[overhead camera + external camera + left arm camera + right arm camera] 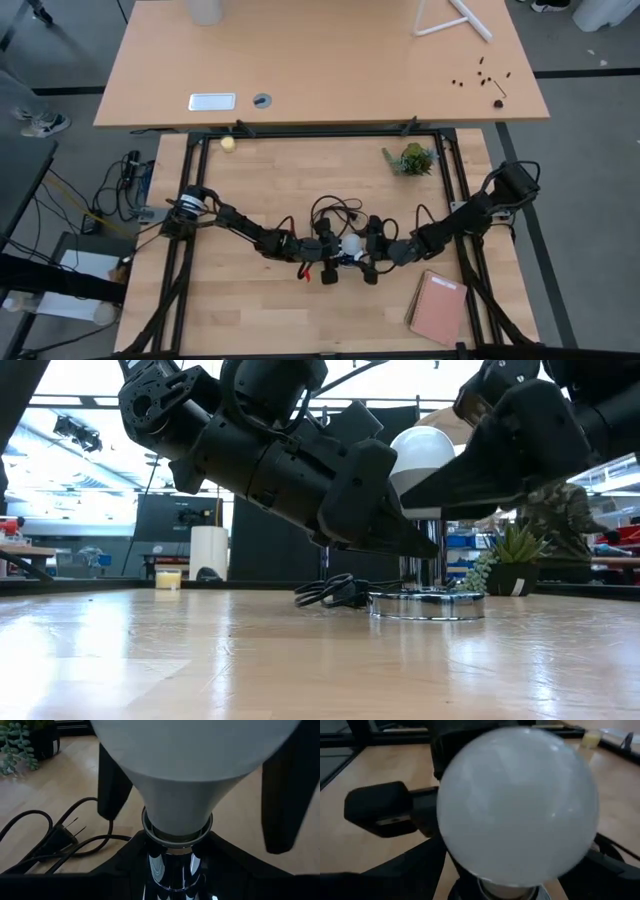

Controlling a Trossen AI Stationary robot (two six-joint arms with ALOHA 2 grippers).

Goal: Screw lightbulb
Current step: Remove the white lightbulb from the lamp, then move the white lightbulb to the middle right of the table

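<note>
The lightbulb (pixel 352 245) stands upright at the middle of the wooden table (pixel 300 320), its grey screw base seated in the neck of the round silver socket disc (pixel 427 604). In the low view the white globe (pixel 422 455) shows above the disc, between the 2 arms.

The left gripper (pixel 338 262) reaches in from the table's left side and is beside the bulb. In the left wrist view its 2 dark fingers (pixel 114 785) close around the silver post below the bulb.

The right gripper (pixel 366 262) reaches in from the table's right side and meets the bulb from the opposite side. Its wrist view is nearly filled by the white globe (pixel 520 805). The low view shows its dark finger (pixel 470 480) against the globe's side. Its fingers are spread open and do not clamp the globe.

The socket's black cord (pixel 335 208) lies coiled on the table just behind the disc, with its 2-prong plug (pixel 67 832) flat on the wood.

A small potted succulent (pixel 412 158) stands near the table's far right edge. A small yellowish candle stands at the far left corner. A reddish-brown notebook (pixel 438 308) lies at the near right.
</note>
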